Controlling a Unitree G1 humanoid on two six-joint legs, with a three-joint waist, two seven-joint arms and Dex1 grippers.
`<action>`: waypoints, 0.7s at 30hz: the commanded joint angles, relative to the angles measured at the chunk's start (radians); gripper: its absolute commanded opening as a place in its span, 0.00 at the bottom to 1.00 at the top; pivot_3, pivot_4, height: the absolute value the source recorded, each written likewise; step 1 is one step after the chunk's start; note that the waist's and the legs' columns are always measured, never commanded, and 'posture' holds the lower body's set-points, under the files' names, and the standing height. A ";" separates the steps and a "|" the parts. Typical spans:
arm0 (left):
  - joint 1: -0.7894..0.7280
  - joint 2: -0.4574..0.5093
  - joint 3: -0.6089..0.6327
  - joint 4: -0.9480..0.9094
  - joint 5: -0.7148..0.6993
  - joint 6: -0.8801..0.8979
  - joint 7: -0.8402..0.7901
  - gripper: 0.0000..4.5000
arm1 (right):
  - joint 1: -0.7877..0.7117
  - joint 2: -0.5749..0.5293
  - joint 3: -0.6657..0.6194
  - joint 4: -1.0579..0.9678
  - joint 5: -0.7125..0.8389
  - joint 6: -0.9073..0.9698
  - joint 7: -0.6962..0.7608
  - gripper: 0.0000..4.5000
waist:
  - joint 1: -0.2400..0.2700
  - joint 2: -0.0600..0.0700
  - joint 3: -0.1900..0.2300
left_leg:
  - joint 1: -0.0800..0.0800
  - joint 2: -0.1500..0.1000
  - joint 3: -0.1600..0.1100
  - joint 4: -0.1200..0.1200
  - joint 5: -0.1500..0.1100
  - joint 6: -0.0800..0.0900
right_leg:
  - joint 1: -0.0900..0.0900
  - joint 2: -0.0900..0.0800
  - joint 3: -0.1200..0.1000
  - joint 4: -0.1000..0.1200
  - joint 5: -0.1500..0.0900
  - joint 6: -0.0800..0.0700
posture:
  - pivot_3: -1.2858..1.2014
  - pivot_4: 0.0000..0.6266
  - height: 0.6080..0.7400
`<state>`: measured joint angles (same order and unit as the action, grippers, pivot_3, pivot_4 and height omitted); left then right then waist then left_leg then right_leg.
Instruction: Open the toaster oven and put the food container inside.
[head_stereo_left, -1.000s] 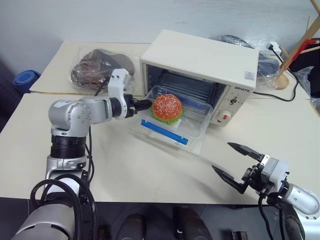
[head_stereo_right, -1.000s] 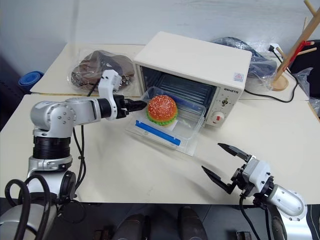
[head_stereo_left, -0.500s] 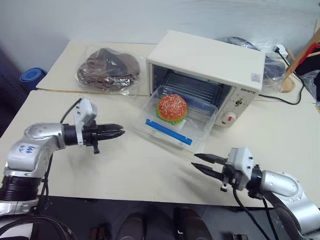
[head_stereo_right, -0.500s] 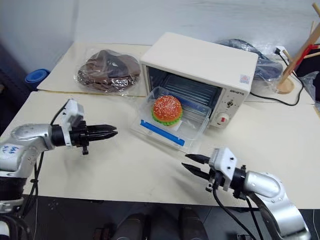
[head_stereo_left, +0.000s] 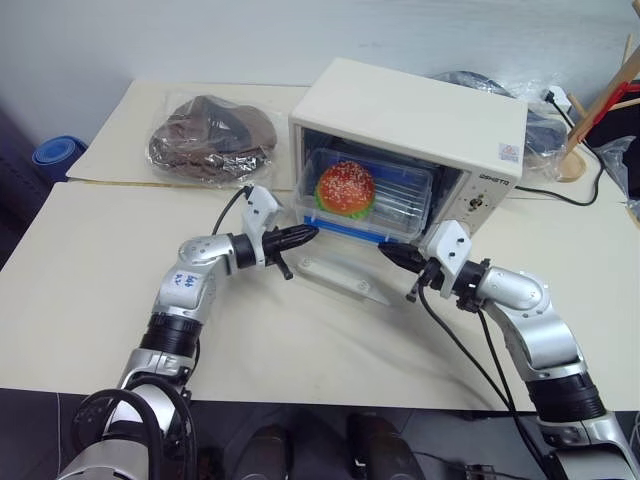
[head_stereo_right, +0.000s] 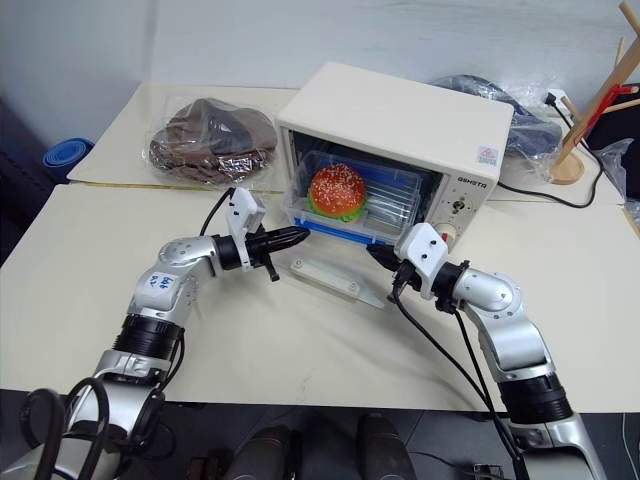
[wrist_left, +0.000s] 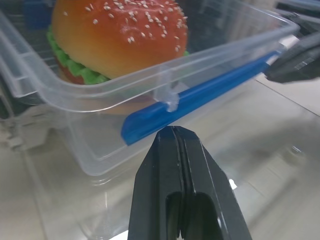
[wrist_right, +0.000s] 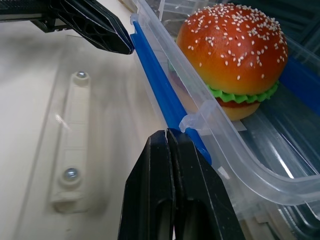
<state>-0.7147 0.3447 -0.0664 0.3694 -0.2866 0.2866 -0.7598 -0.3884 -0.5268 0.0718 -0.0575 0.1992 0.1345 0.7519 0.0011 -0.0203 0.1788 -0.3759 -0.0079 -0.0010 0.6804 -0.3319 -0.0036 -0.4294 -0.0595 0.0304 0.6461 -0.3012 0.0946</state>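
Oven (head_stereo_left: 420, 115) open, glass door (head_stereo_left: 340, 275) dropped flat onto the table (head_stereo_left: 100, 280). Food box (head_stereo_left: 372, 195) sitting mostly inside the oven mouth, its front blue strip (wrist_right: 165, 100) just at the edge over the lowered door; burger (head_stereo_left: 345, 187) resting inside the box.

Left gripper (head_stereo_left: 308, 232) fully closed, holding nothing, tip set at the box's front left corner by the blue strip — touching or a hair short, hard to tell. Right gripper (head_stereo_left: 388, 253) likewise pinched shut and empty, tip at the front rim near the other corner. Both pointing roughly level toward the box, one from each side.

Judging the box: thin clear plastic, light, somewhat flexible at the walls, probably slick on the metal rack and on the glass. Likely to slide easily under a gentle nudge, and just as likely to skew if pushed at one corner alone. Rim with the blue strip looks the stiffest part — best place to press, low and evenly from both sides. Walls likely to buckle if squeezed or poked hard; burger loose inside, so apt to shift with a jolt.

Probably little left beyond seating the box fully behind the door line.
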 joint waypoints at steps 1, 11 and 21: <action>-0.069 -0.041 0.034 0.066 0.034 -0.074 0.077 0.00 | -0.057 0.042 -0.004 0.053 -0.044 -0.052 -0.060 0.01 | -0.001 0.000 0.000 | 0.000 0.000 0.000 0.000 0.000 0.000 | 0.000 0.000 0.000 0.000 0.000 0.000 | 0.52 0.24 1.00; -0.112 -0.110 0.073 0.183 0.069 -0.156 0.176 0.00 | -0.126 0.131 -0.014 0.133 -0.110 -0.013 -0.196 0.01 | -0.003 0.000 0.000 | 0.000 0.000 0.001 0.000 0.000 -0.001 | -0.001 0.000 0.000 0.001 0.000 0.000 | 0.52 0.24 1.00; 0.118 0.139 0.118 -0.211 -0.064 0.013 -0.094 0.13 | 0.069 0.000 -0.123 -0.142 0.074 0.037 -0.012 0.00 | -0.007 0.001 0.000 | -0.001 0.001 0.000 -0.002 -0.001 -0.002 | -0.001 0.000 0.002 -0.001 0.000 0.000 | 0.52 0.24 1.00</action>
<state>-0.6120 0.4394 0.0069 0.2624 -0.2968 0.2756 -0.7796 -0.3327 -0.4936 0.0217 -0.1267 0.2283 0.1778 0.7170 -0.0055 -0.0197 0.1790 -0.3766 -0.0063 -0.0009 0.6781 -0.3330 -0.0055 -0.4307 -0.0596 0.0329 0.6448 -0.3010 0.0949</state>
